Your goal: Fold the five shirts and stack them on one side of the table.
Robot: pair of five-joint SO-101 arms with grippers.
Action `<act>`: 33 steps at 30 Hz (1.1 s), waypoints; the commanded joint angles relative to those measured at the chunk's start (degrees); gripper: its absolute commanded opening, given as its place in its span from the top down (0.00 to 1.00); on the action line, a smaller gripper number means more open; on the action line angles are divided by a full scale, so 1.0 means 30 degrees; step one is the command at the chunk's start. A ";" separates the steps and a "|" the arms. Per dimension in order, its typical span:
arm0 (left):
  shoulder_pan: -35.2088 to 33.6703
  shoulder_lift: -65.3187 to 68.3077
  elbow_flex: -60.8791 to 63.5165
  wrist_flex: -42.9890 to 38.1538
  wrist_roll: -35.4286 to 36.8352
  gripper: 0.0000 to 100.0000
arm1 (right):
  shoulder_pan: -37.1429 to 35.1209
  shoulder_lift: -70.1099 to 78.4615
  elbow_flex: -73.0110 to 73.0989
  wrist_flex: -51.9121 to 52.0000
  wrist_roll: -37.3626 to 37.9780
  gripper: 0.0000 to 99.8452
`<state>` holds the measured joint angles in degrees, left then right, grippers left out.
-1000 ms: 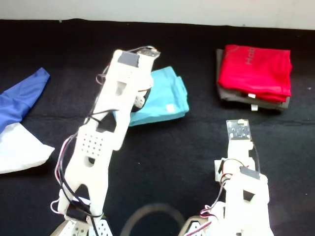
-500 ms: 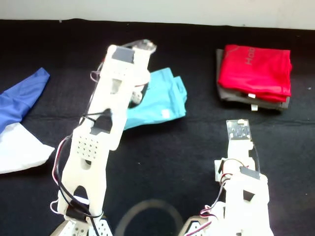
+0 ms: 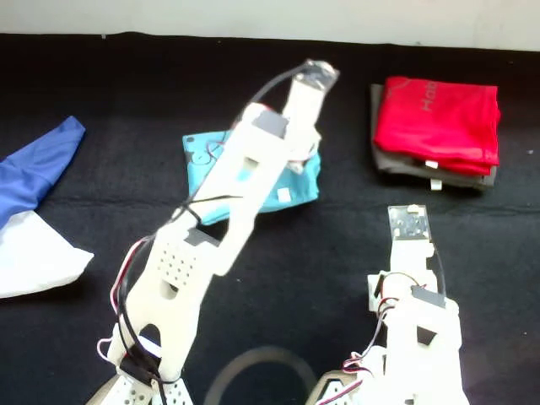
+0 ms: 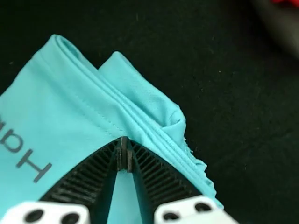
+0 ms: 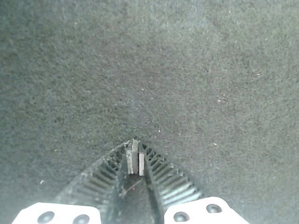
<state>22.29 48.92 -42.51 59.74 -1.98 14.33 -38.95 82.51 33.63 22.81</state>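
Surface: a black felt-like tabletop (image 3: 337, 270) runs from edge to edge in the high view, matte and flecked with pale lint in the right wrist view.
Room: a pale wall strip (image 3: 253, 15) borders the tabletop's far edge.
Centre: a folded teal cotton shirt (image 4: 56, 102) lies flat on the cloth near the far side, its layered edges bunched at one corner.
Left pincer (image 4: 122, 156): pressed together, tips moving just above a stitched fold of the teal shirt; whether cloth is caught between them cannot be told.
Right pincer (image 5: 134, 158): pressed together over bare black cloth, well apart from every garment.
Stack: a folded red shirt (image 3: 439, 122) sits on a folded grey shirt (image 3: 396, 164) at the far right of the tabletop.
Left edge: a loose blue shirt (image 3: 38, 169) touches a crumpled white shirt (image 3: 34, 253), both unfolded.
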 commanded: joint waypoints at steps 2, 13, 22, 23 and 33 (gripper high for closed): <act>0.0571 -0.1187 0.1333 -0.2842 0.0029 0.99 | 0.0161 -0.0015 0.0454 -0.0278 0.0059 0.99; 0.1451 -0.1392 -0.2271 -0.0440 0.0117 0.99 | 0.0161 -0.0015 0.0454 -0.0278 0.0059 0.99; 0.1333 -0.1392 -1.1267 1.1136 0.0059 0.99 | 0.0132 -0.0015 0.0337 -0.0278 0.0059 0.99; 0.1304 -0.1392 -1.2352 1.2454 0.0029 0.99 | 0.0132 -0.0015 0.0337 -0.0249 0.0059 0.99; -0.1802 -0.8220 -0.9421 1.4388 0.0088 0.99 | -0.0073 -0.0044 -0.5670 0.5934 0.0059 0.99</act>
<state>19.65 38.29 -77.85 102.11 -2.15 14.33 -38.51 74.51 43.74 22.81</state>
